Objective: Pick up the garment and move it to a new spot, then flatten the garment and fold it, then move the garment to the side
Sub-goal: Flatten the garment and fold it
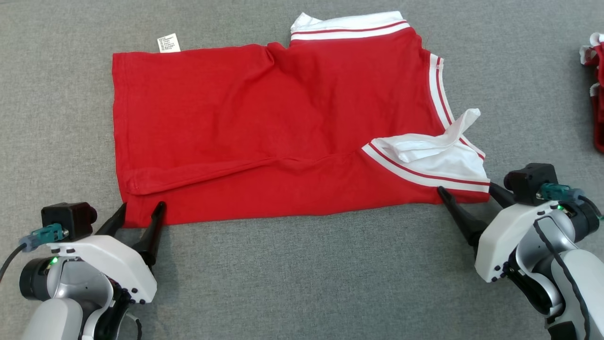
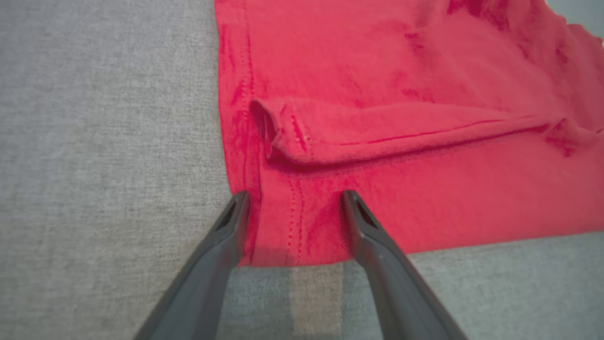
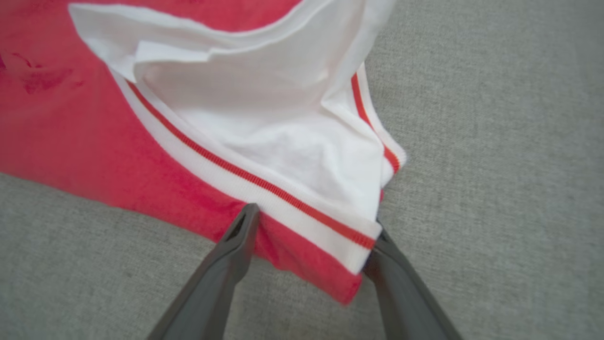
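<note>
two grippers, one garment, one label. left gripper [image 1: 142, 205]: jaws spread, straddling the garment's near-left hem corner, not clamped. the red garment [image 1: 264, 132] lies spread on the grey surface [image 1: 302, 274], label [image 1: 168, 43] at its far edge. right gripper [image 1: 467, 187]: jaws spread astride the white-banded near-right corner. another red-and-white cloth [image 1: 595, 85] is cut off at the right edge.

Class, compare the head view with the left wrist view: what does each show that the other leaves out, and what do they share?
Head view: the white care label, the white red-striped trim, the right hand at that corner, and more red-and-white cloth at the right edge. Left wrist view: dotted hem stitching and the hollow open end of a folded-over layer, close up. Both: the red garment, the grey surface, and the open left hand straddling the garment's corner.
</note>
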### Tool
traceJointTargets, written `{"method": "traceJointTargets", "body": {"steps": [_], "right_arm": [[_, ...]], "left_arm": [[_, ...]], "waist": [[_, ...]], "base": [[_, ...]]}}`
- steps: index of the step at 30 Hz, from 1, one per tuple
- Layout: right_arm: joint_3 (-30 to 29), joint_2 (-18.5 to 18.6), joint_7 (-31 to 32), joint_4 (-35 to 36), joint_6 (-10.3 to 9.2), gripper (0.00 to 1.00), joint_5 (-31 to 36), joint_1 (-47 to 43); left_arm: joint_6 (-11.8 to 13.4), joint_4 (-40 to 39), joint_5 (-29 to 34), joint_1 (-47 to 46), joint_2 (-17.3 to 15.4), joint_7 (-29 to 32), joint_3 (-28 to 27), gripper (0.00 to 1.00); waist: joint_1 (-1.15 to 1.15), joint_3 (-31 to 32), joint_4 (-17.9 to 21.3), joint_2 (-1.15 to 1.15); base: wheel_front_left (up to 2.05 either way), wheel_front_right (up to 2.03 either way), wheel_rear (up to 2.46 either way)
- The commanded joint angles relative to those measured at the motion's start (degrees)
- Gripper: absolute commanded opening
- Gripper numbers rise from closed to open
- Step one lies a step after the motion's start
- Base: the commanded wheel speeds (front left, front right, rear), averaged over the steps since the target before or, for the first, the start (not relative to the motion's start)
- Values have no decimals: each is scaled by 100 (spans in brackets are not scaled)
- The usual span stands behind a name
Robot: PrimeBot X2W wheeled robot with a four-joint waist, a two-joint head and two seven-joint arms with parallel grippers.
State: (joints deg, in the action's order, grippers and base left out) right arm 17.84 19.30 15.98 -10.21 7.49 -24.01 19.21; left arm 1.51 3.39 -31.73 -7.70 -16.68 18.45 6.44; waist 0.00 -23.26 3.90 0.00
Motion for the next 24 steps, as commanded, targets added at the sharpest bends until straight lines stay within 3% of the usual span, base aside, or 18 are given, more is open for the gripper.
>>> {"method": "traceJointTargets", "body": {"steps": [1,2,3,4,6,16,24], "right_arm": [[113,26,111,-70,1,100,-30,37],[149,34,154,-90,1,54,-61,58],[149,34,154,-90,1,54,-61,58],[189,49,183,-108,1,36,-84,79],[244,81,216,-130,1,0,-111,111],[276,290,282,-58,0,0,-350,15],[42,750,614,572,-1,0,-615,-533]], "left_arm": [[-14,200,67,-67,20,139,148,100],[-15,247,118,-106,-14,166,184,45],[-15,247,118,-106,-14,166,184,45],[-41,291,183,-148,-55,164,231,0],[-65,376,253,-202,-100,166,291,0],[-92,291,174,-54,-211,34,224,0],[-85,-737,-44,794,-523,359,82,0]], "waist": [[0,23,15,0],[0,35,17,0],[0,35,17,0],[0,53,20,0],[0,93,29,0],[0,458,49,0],[0,747,-24,0]], "base": [[0,0,0],[0,0,0],[0,0,0],[0,0,0],[0,0,0],[0,0,0],[0,0,0]]}}
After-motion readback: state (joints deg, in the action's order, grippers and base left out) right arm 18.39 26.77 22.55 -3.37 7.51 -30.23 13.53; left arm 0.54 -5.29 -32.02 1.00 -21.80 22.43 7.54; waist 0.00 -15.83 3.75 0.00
